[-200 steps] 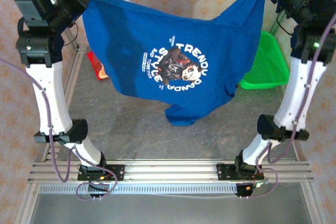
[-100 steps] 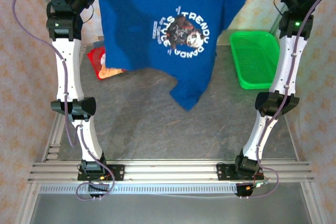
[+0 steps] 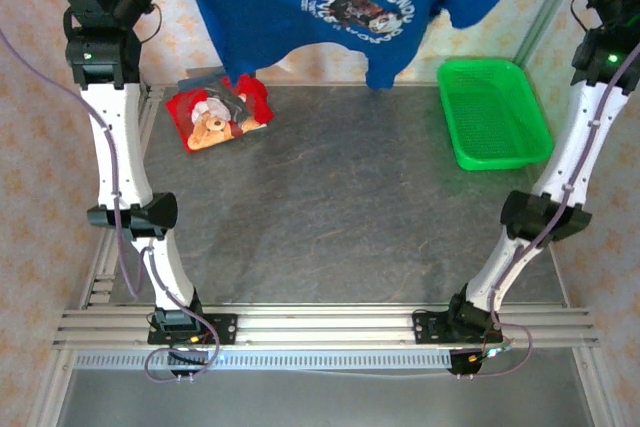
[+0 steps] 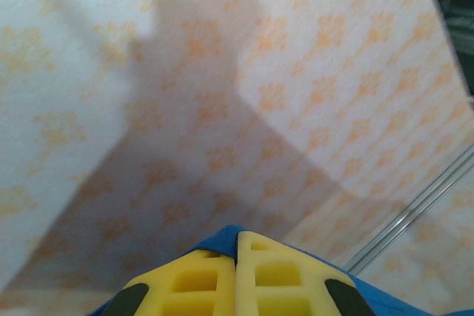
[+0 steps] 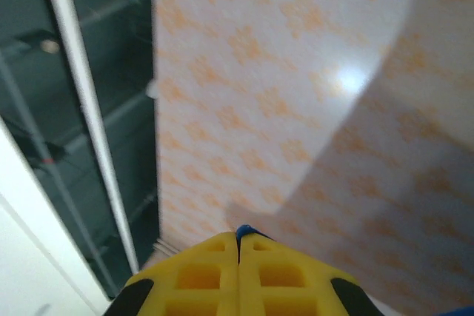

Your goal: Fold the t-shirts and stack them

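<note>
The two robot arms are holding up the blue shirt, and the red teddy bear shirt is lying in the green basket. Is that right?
Not quite. The red teddy bear shirt is not in the green basket. It lies on the table, over at the left side and well apart from the basket, as the top external view shows. The blue shirt does hang held up between the two arms.

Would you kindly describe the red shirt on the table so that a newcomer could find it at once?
Start at the grey table and look to its far left corner, just below the hanging blue shirt. The red shirt lies there in a small heap. It is the only red thing, printed with a brown teddy bear, while the green basket sits on the opposite side.
</note>
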Motion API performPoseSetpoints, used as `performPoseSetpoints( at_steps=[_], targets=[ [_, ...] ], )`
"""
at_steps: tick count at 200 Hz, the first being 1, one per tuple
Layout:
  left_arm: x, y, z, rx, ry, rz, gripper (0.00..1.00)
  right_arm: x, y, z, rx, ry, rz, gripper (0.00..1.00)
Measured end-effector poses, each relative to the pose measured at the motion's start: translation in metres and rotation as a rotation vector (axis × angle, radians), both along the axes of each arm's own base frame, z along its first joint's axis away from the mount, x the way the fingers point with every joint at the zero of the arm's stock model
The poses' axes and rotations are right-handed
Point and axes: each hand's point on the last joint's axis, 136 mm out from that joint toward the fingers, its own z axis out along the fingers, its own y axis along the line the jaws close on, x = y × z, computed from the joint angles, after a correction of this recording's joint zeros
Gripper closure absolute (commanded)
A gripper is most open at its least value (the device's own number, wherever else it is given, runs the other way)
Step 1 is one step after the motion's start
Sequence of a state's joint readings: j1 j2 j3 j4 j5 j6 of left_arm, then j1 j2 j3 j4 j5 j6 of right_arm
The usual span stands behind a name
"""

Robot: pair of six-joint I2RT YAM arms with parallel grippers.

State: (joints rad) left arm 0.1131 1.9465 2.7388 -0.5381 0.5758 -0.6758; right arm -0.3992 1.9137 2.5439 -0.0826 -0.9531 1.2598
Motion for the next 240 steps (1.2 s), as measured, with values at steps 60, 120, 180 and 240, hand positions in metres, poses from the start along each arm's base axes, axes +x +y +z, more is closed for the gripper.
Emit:
performPoseSetpoints(
  at_steps=[60,120,180,240],
  targets=[
    [-0.082,-0.030,-0.239,0.147,0.542,-0.051,1.00,-0.091,0.039,-0.246,-0.038,0.558,-0.014,1.00],
    [-0.217,-0.022,-0.445,0.159,1.002,0.020,1.00,-0.213,0.069,-0.459,-0.087,1.143,-0.018,1.00],
    [-0.283,0.004,-0.527,0.054,1.277,0.247,1.00,-0.283,0.080,-0.526,-0.110,1.379,-0.037,1.00],
    [-0.303,0.021,-0.565,0.036,1.481,0.404,0.76,-0.311,0.082,-0.567,-0.118,1.513,-0.044,0.82]
  ],
)
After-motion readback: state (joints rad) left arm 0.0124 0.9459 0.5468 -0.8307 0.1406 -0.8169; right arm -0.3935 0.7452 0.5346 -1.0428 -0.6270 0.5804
